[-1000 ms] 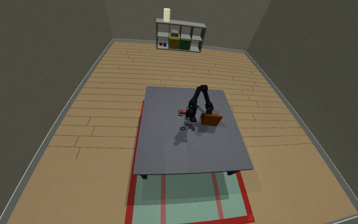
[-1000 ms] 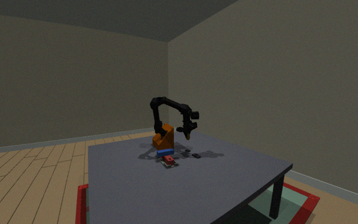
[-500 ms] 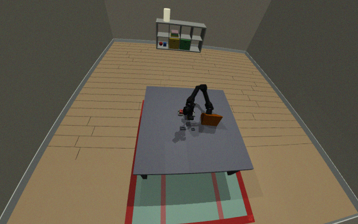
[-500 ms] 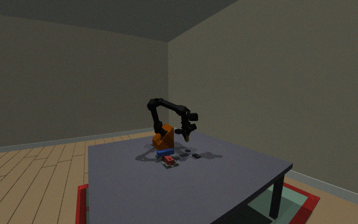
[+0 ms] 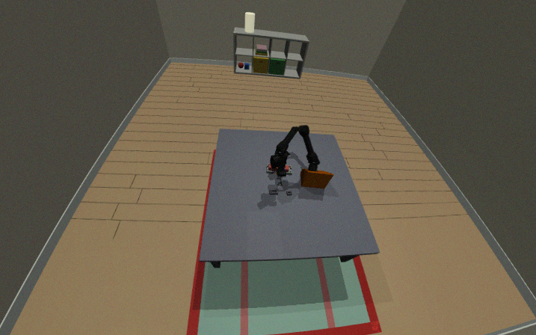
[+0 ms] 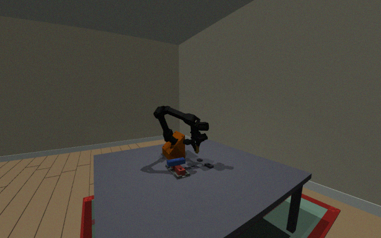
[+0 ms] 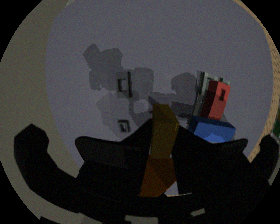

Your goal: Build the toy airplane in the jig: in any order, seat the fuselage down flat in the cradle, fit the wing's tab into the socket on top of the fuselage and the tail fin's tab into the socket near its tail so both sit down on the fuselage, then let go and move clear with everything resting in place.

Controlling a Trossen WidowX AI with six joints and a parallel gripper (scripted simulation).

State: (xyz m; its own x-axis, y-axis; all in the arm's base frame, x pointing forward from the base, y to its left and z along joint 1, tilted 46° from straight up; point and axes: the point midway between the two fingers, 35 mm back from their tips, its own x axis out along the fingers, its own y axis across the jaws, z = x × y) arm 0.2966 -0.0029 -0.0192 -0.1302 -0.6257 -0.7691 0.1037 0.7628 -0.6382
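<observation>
The jaws, clenched on the orange tail fin [image 7: 160, 152], hung above the worktop [image 6: 185, 201] at 3 o'clock of the red fuselage [image 6: 179, 169], apparently for fitting near its tail, the blue wing [image 6: 175, 161] already on.

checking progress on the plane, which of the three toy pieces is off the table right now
The orange-brown piece, likely the tail fin: the gripper is shut on it above the table. The red fuselage and blue wing sit at the jig.
</observation>
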